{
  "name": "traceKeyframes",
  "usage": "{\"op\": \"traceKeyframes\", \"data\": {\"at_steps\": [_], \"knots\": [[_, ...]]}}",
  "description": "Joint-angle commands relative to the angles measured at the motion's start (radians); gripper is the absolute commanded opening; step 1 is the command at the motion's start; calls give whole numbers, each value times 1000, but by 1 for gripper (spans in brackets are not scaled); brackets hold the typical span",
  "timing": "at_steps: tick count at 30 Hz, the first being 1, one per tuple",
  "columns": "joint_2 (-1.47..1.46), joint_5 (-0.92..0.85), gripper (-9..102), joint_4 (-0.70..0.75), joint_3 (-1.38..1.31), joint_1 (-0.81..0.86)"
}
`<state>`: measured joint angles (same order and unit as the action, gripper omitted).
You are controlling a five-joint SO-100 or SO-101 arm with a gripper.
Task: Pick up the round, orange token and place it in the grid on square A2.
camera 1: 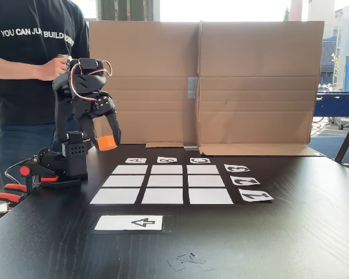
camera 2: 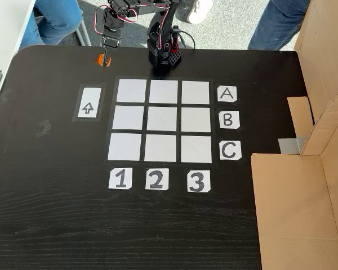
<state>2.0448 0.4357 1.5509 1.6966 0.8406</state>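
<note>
Token (camera 1: pixel 106 142) clamped between the closed gripper (camera 1: pixel 107 141) fingers, lifted above the black table (camera 1: pixel 279 232) at far left in a fixed view; right of that, grid (camera 1: pixel 163 185), square A2 (camera 1: pixel 123 181) bare, cardboard screen (camera 1: pixel 256 81) behind.

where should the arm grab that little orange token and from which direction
Grip the token across its round side wall, coming straight down from above. It is a short puck, so its curved sides offer the only opposing faces. The pincer already sits over it, seemingly around it.
</note>
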Motion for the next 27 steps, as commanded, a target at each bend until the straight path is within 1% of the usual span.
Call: {"op": "traceKeyframes", "data": {"at_steps": [1, 5, 9, 19, 27], "knots": [[163, -52, 0, 8, 103, -38], [287, -103, 0, 14, 239, -101], [345, -143, 0, 15, 350, -176], [357, -149, 0, 15, 538, -419], [350, -176, 0, 14, 640, -517]]}}
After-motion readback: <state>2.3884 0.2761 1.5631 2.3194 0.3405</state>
